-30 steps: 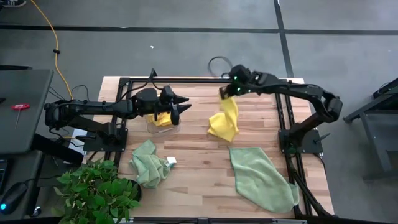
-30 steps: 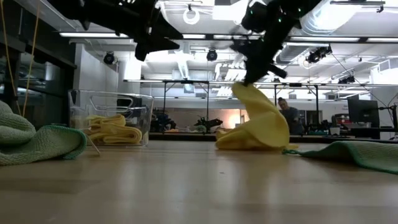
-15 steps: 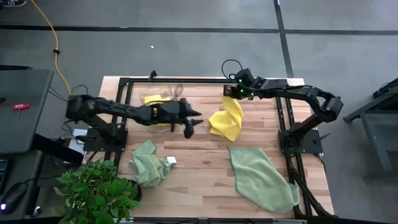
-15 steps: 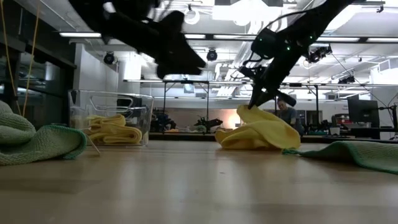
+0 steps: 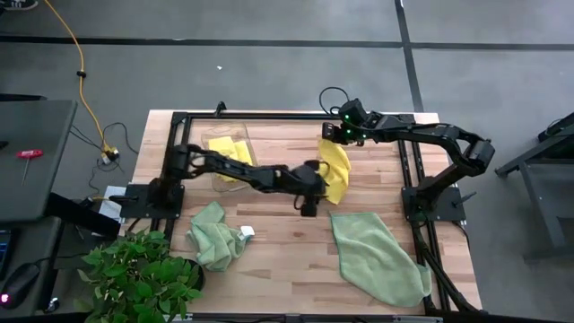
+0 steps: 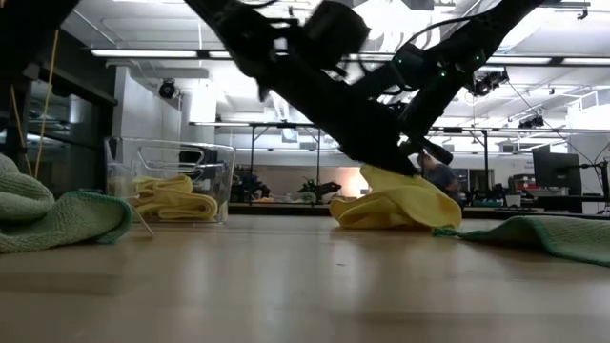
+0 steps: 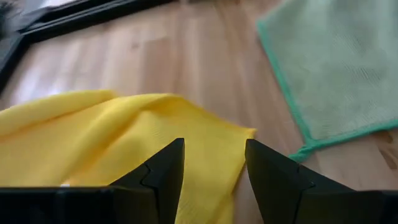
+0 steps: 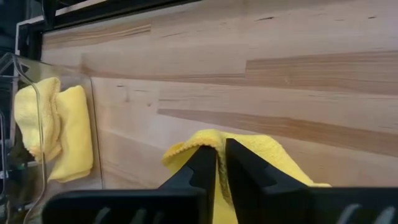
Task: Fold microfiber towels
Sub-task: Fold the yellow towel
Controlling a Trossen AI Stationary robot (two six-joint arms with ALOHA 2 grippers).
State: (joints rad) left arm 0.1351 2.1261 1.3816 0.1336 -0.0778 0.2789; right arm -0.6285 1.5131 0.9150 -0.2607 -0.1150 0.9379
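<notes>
Crumpled on the desk (image 5: 278, 224): yellow towel (image 5: 334, 172), far from the plant (image 5: 139, 278). Left gripper (image 7: 211, 163) just above its near edge, jaws apart. Right gripper (image 8: 221, 163) at its far edge, jaws clamped on a fold.

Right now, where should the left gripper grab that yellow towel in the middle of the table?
Probably the free near corner of the yellow towel, which lies flat on the table. The open left gripper already hovers over it, so come straight down. The right gripper pinches the far corner.
</notes>
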